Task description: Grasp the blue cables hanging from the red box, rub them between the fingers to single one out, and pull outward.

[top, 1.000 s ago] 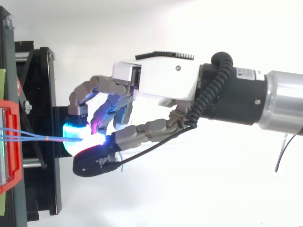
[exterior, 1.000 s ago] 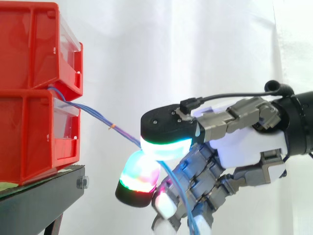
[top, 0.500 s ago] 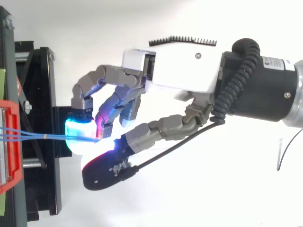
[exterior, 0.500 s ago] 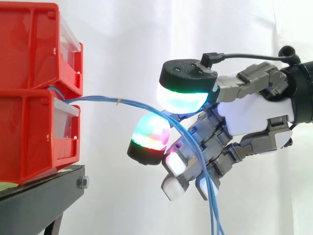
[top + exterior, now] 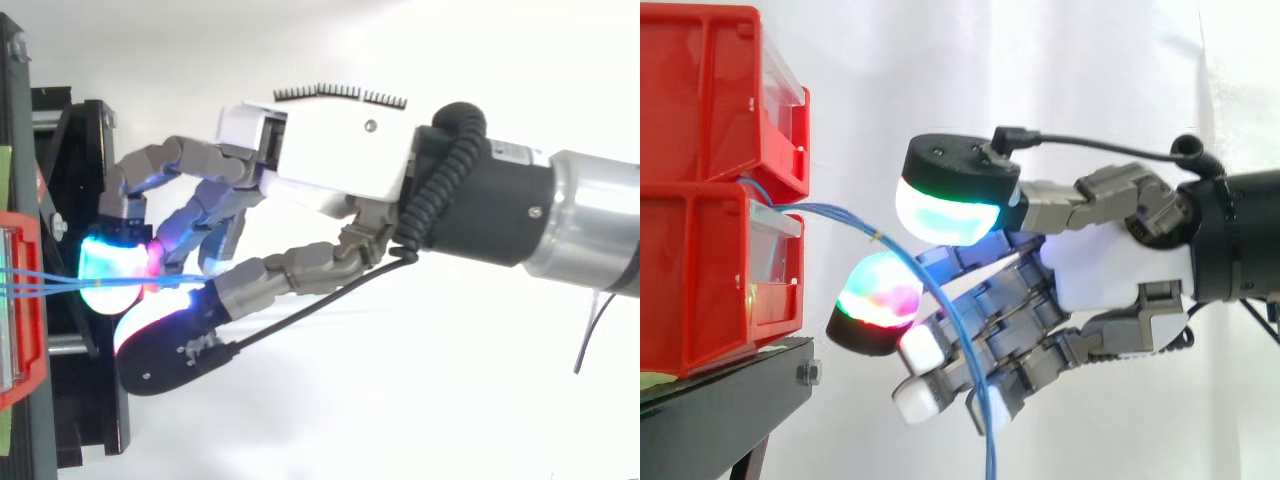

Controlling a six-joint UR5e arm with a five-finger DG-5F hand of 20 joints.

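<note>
Both the thumb and the curled fingers of the grey-and-white robot hand [image 5: 1110, 275] are open round the thin blue cables [image 5: 840, 215]. The cables pass under the white-cyan thumb pad [image 5: 940, 212] and beside the many-coloured fingertip pad [image 5: 878, 298], then lie across the fingers and hang down below the hand. A gap shows between the two pads in the side view, so the cables look loose between them. That fits moving the open hand towards the box for a new grasp, and no single strand looks separated yet. Next, I judge, the pads must press and roll until one cable stands alone, then draw away from the box. Beyond the hand, the cables arc slackly up to the stacked red plastic box [image 5: 700, 270], near by on its black metal stand [image 5: 730, 410].
</note>
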